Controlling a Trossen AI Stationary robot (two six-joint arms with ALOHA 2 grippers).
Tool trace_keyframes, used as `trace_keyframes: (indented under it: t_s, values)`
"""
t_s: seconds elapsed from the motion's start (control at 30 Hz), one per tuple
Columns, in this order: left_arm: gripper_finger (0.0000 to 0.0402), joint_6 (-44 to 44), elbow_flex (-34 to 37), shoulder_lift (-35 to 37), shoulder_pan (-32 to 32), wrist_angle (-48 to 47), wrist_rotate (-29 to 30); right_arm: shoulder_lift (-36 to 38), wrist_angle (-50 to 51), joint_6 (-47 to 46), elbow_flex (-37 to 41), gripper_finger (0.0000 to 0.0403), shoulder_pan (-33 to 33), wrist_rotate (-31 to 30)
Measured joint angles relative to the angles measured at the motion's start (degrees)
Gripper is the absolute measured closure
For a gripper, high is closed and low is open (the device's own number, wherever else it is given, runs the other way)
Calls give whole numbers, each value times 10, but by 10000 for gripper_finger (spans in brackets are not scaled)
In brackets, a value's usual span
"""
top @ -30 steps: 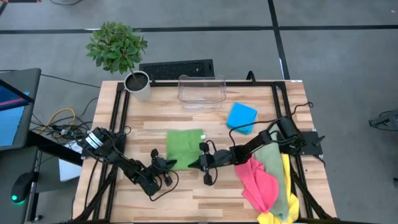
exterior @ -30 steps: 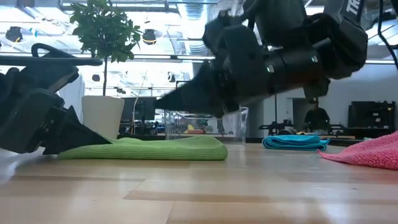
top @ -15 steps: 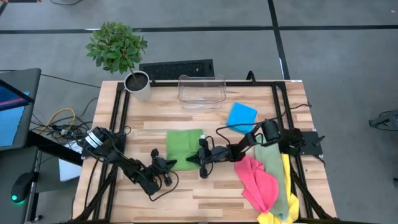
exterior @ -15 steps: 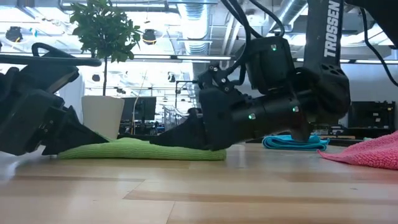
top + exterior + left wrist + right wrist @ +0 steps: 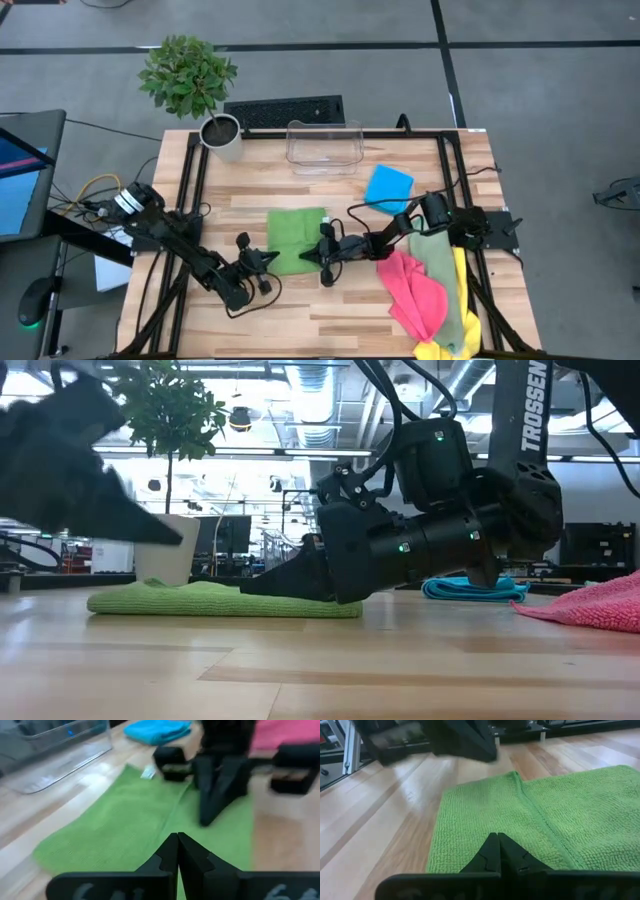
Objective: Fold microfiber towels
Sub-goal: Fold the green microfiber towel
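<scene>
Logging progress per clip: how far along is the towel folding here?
Done: the blue towel lies folded near the clear bin. In hand: the green towel lies folded mid-table, the shut right gripper pressing its edge and the shut left gripper lifted at its other side. Left: the pink towel, sage towel and yellow towel, heaped at the right edge.

Potted plant, black keyboard and clear plastic bin along the wooden table's far edge
</scene>
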State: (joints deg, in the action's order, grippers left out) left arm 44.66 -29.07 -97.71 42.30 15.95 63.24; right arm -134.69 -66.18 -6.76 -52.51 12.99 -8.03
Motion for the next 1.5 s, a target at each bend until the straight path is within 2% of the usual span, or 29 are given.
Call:
trace_keyframes:
  t_s: [0.07, 0.2, 0.27, 0.4, 0.57, 0.67, 0.73, 0.87, 1.07, 1.23, 1.37, 1.5]
  values:
    - [402, 31, 4, -27, -3, 2, 14, 0, -2, 1, 0, 395, 0, 0]
    - [402, 98, 5, -96, -15, 10, -11, 0, -2, 1, 0, 394, 0, 0]
    - [401, 128, 3, -123, -15, 23, 6, 0, -2, 1, 0, 394, 0, 0]
    - [401, 171, 3, -137, -11, 17, 15, 17, 15, -3, 5, 393, 2, 6]
    - [401, 145, 4, -96, 2, -17, -11, 84, 104, 26, 11, 387, 16, -11]
    - [401, 141, 4, -68, 2, -31, -30, 126, 102, 76, 14, 386, 17, -36]
    - [401, 125, 5, -50, 2, -32, -21, 139, 95, 103, 14, 388, 9, -39]
    - [401, 111, 4, -36, -1, -33, -3, 127, 95, 99, 8, 391, -15, -37]
    - [401, 122, 4, -36, -1, -46, -3, 46, 75, 44, 4, 386, -26, -25]
    - [401, 126, 3, -32, -2, -48, 11, 14, 35, 13, 2, 391, -26, -28]
    - [401, 82, -5, 25, -2, -49, 56, 47, 66, 22, 5, 376, -26, -26]
    - [401, -16, -6, 113, -11, -61, 90, 132, 148, 68, 3, 362, -28, -25]
